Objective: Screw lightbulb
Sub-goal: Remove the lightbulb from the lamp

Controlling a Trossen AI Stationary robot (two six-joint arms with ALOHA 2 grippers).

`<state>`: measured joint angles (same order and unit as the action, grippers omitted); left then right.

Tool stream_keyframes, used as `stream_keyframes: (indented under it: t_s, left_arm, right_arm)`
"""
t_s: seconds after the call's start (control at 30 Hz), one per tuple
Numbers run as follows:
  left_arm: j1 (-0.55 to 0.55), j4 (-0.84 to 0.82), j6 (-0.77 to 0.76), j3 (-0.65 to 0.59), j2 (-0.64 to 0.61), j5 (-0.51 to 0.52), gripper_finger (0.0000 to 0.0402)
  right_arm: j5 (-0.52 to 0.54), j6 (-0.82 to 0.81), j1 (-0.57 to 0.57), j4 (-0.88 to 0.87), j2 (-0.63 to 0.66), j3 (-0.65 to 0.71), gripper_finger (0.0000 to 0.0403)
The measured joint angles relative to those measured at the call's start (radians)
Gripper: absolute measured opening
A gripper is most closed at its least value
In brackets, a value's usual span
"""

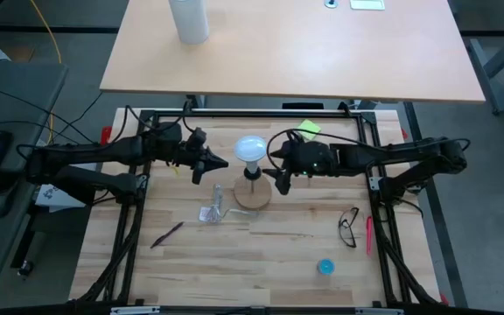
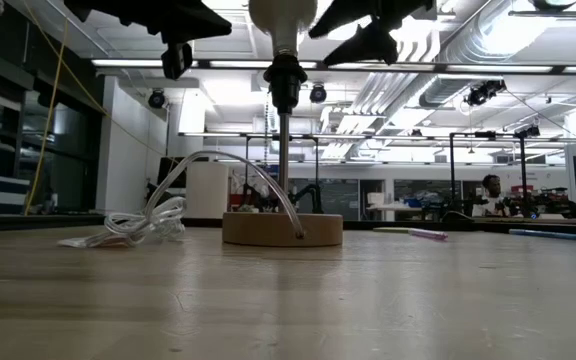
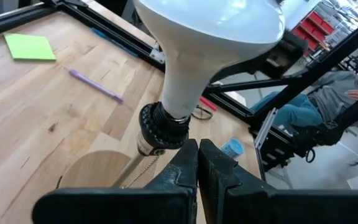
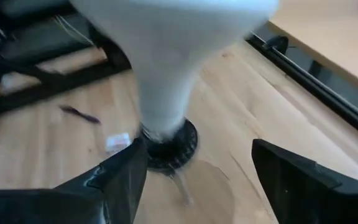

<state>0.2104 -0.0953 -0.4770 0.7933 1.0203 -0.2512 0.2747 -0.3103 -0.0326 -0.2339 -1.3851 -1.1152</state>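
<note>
The white lightbulb (image 1: 250,149) sits upright in the black socket (image 3: 160,129) on top of a thin post. The post stands on a round wooden disc (image 1: 252,195). The bulb also shows in the low view (image 2: 282,18). My left gripper (image 1: 220,163) is shut and empty, level with the socket and just left of it (image 3: 197,160). My right gripper (image 1: 276,169) is open just right of the bulb. In the right wrist view (image 4: 204,168) the bulb's neck (image 4: 165,93) stands close by one finger (image 4: 126,171), off the middle of the gap.
A clear cable (image 1: 213,210) runs from the disc and lies coiled to its left. A purple pen (image 1: 167,234), glasses (image 1: 348,226), a blue cap (image 1: 325,267) and a green note (image 1: 309,129) lie around. A tall white cylinder (image 1: 189,19) stands on the far table.
</note>
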Motion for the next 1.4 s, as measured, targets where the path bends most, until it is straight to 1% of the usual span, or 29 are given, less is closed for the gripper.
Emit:
stream_keyframes:
  t_s: [0.17,0.27,0.4,0.53,0.67,0.77,0.9,1.0,1.13,1.2,1.27,1.33,1.4]
  left_arm:
    - [0.0,-0.007,0.001,0.0,-0.014,0.024,0.0]
    - [0.0,-0.009,0.014,0.0,-0.019,0.034,0.0]
    - [0.0,-0.012,0.016,0.0,-0.023,0.04,0.0]
    - [0.0,-0.013,0.018,0.0,-0.023,0.051,0.0]
    - [0.0,-0.013,0.036,0.0,-0.023,0.055,0.0]
    - [0.001,-0.013,0.054,0.0,-0.023,0.061,0.0]
    - [0.001,-0.012,0.077,0.0,-0.023,0.083,0.0]
    - [0.001,-0.008,0.108,0.0,-0.023,0.085,0.0]
    - [0.001,0.011,0.139,-0.003,-0.026,0.084,0.0]
    - [0.001,0.079,0.148,-0.028,-0.027,0.084,0.0]
    - [0.001,0.184,0.138,-0.083,-0.029,0.084,0.0]
    - [0.001,0.35,0.087,-0.177,-0.028,0.083,0.0]
    - [0.001,0.575,0.02,-0.291,-0.023,0.088,0.0]
  right_arm:
    - [-0.039,-0.004,-0.003,0.156,-0.045,0.0,0.0282]
    - [-0.038,-0.003,-0.003,0.221,-0.08,0.0,0.0282]
    - [-0.003,-0.003,0.0,0.285,-0.131,0.0,0.0282]
    - [0.011,0.021,0.0,0.401,-0.177,0.0,0.0282]
    - [0.03,0.03,0.0,0.453,-0.191,0.0,0.0273]
    - [0.082,0.031,-0.001,0.443,-0.173,0.0,0.0236]
    - [0.088,0.086,0.003,0.433,-0.113,0.0,0.017]
    - [0.091,0.138,0.013,0.39,-0.054,0.0,0.0163]
    - [0.13,0.179,0.037,0.308,0.048,0.0,0.0162]
    - [0.158,0.179,0.045,0.248,0.108,-0.005,0.0163]
    - [0.192,0.179,0.048,0.174,0.16,-0.027,0.0167]
    - [0.231,0.178,0.046,0.091,0.207,-0.053,0.0167]
    - [0.26,0.177,0.037,0.019,0.245,-0.085,0.0163]
